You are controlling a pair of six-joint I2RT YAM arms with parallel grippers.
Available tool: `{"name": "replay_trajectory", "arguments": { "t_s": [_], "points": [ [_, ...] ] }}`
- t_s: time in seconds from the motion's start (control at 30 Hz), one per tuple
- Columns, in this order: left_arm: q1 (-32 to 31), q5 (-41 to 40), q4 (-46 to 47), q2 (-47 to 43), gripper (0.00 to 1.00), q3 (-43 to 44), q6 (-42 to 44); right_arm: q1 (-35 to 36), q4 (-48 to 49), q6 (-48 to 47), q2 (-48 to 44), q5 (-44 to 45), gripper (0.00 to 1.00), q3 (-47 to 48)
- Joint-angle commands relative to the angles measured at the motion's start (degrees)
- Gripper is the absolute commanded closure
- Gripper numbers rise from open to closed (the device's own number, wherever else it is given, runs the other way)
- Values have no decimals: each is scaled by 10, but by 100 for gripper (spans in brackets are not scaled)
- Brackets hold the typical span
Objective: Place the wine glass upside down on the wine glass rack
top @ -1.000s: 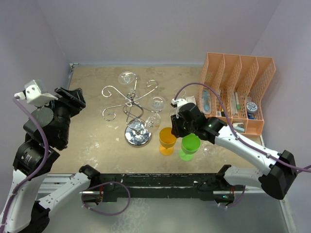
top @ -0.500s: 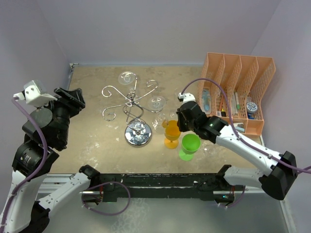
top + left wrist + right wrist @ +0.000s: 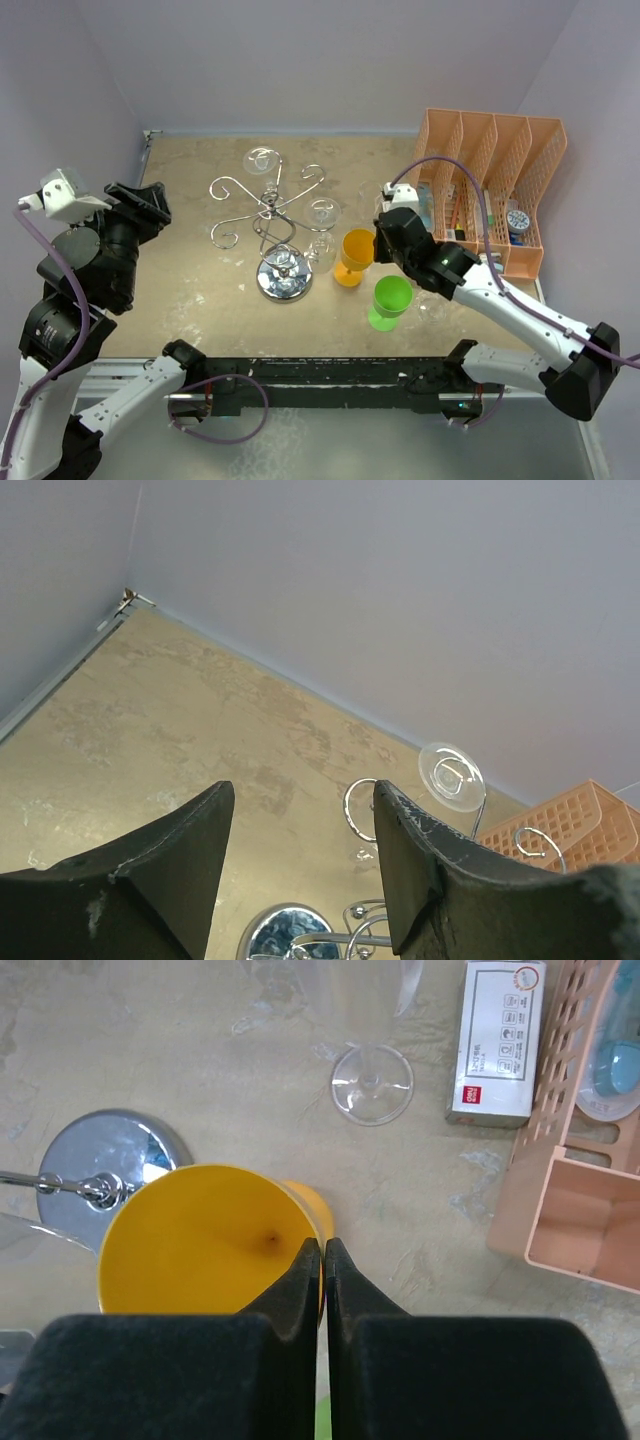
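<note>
Pinching rim of orange plastic wine glass [image 3: 200, 1250] with right gripper [image 3: 322, 1248], shiny chrome wire rack [image 3: 275, 215] just left of it; left gripper [image 3: 300, 795] spread open

The yellow glass [image 3: 200, 1240] in the black right gripper [image 3: 322, 1250] is plain amber-yellow inside and out. Just beside that gripper the green glass [image 3: 392, 296] is bright lime. Left of it the rack [image 3: 272, 212] is shiny chrome with a mirrored base. Ahead of it the clear glass [image 3: 372, 1082] is colourless and the box [image 3: 495, 1040] is white with a red mark. The organiser [image 3: 490, 170] is peach mesh. The desk [image 3: 190, 290] is mottled beige with pale smears. The left gripper [image 3: 300, 790] is black, the cable [image 3: 440, 159] purple, and the wall [image 3: 330, 60] lilac.
</note>
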Motion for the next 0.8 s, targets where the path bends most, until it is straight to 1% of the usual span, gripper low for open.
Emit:
{"name": "replay_trajectory", "arguments": {
  "t_s": [0.0, 0.23, 0.43, 0.5, 0.6, 0.67, 0.77],
  "points": [
    [3, 14, 13, -5, 44, 14, -9, 2, 17, 18, -29, 41, 100, 28],
    [3, 44, 14, 0, 42, 22, -26, 2, -1, 37, -85, 78, 100, 44],
    [3, 127, 32, 16, 39, 26, -29, 2, -2, 34, -169, 79, 100, 66],
    [3, 155, 43, 23, 39, 28, -25, 2, 0, 2, -185, 64, 100, 91],
    [3, 182, 62, 29, 39, 30, -22, 2, -34, -7, -193, 54, 100, 147],
    [3, 202, 80, 28, 39, 26, -23, 2, -58, -9, -192, 58, 100, 183],
    [3, 229, 119, 25, 39, 13, -24, 2, -72, -23, -194, 88, 100, 222]
  ]
}}
